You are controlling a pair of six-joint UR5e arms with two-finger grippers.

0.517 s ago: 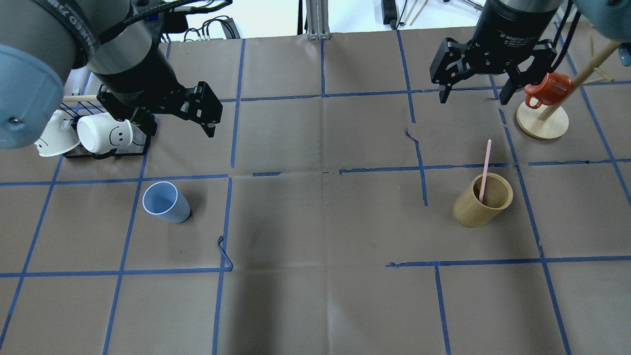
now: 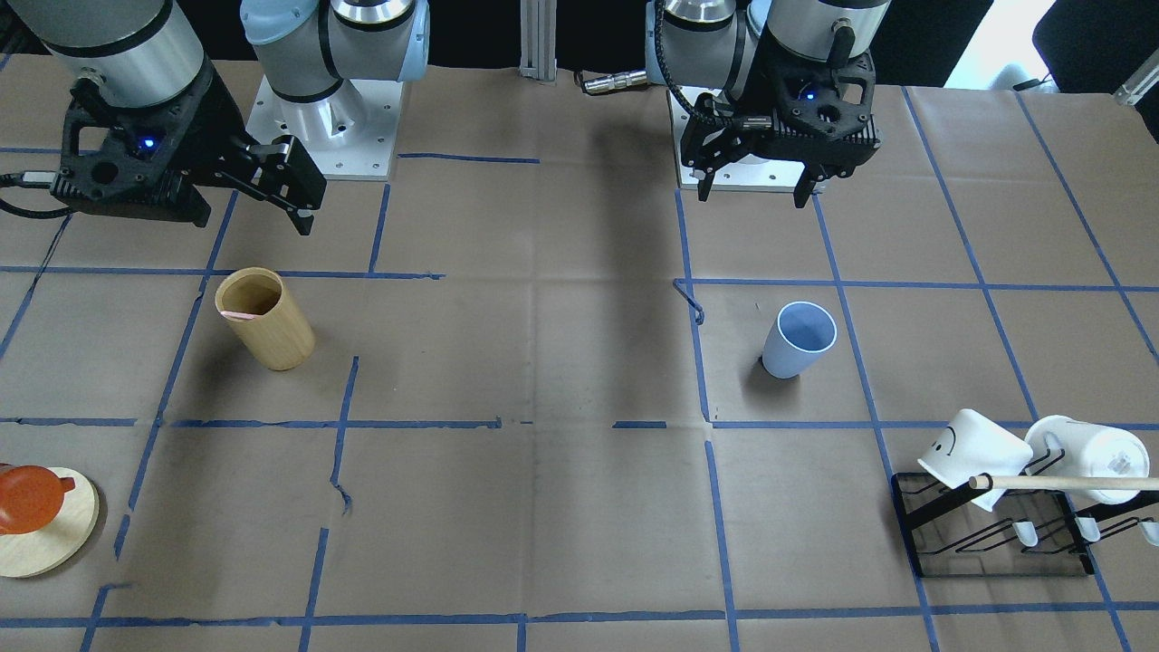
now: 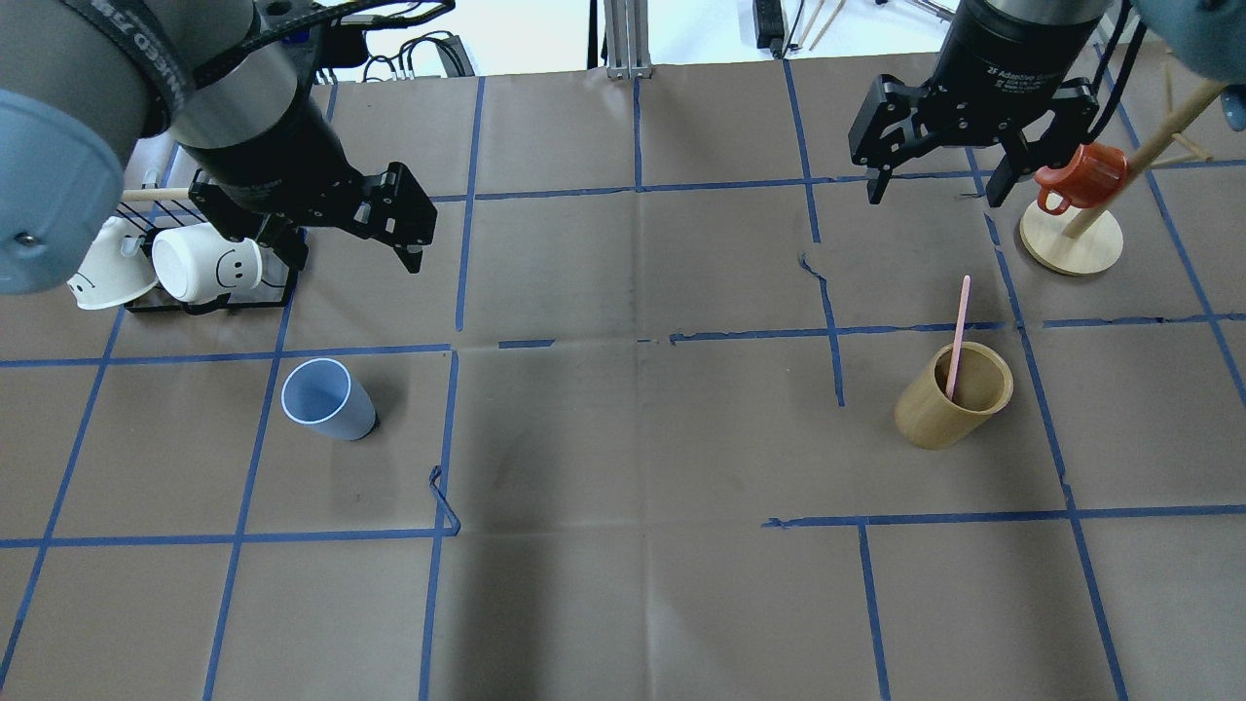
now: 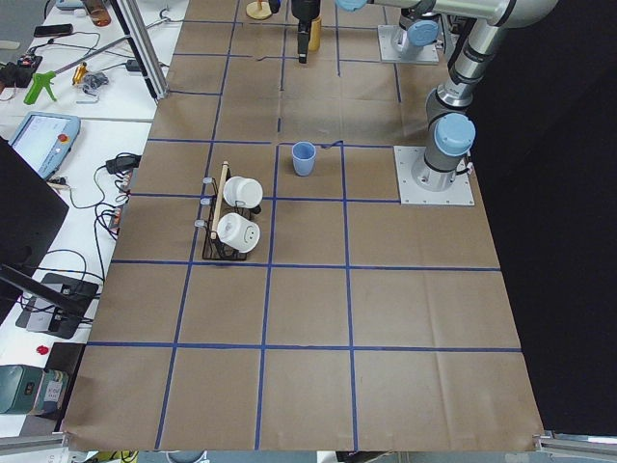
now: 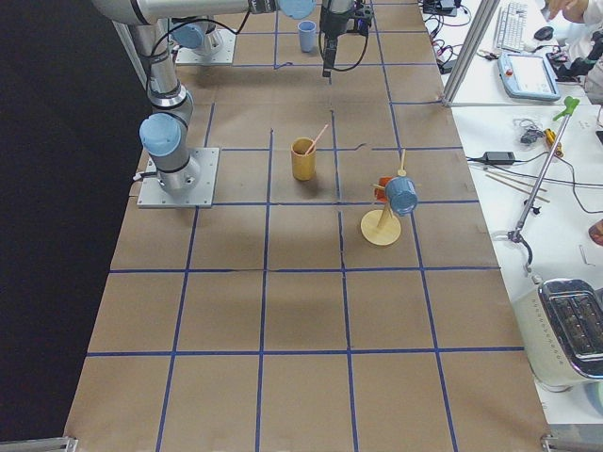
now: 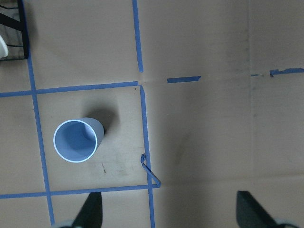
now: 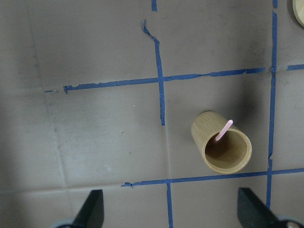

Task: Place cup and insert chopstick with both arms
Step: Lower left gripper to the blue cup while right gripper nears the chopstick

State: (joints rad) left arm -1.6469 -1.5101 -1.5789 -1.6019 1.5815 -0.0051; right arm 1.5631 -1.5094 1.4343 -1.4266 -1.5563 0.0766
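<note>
At the far left of your overhead view, two white smiley cups (image 3: 206, 265) lie on a black wire rack (image 3: 195, 308). Beside it the left gripper (image 3: 355, 259) hovers with its fingers spread wide, holding nothing. Nearer you, the blue cup (image 3: 326, 399) stands upright on the table (image 3: 623, 545). Look right: the pink chopstick (image 3: 960, 326) leans inside the bamboo holder (image 3: 949, 404). Beyond it, the right gripper (image 3: 934, 199) hangs spread and empty beside a red mug (image 3: 1081, 175) on its wooden mug tree (image 3: 1071, 245).

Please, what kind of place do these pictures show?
Most likely a robotics laboratory: a left arm and a right arm are bolted to a table covered in brown paper with a blue tape grid, and a side bench holds a teach pendant.
</note>
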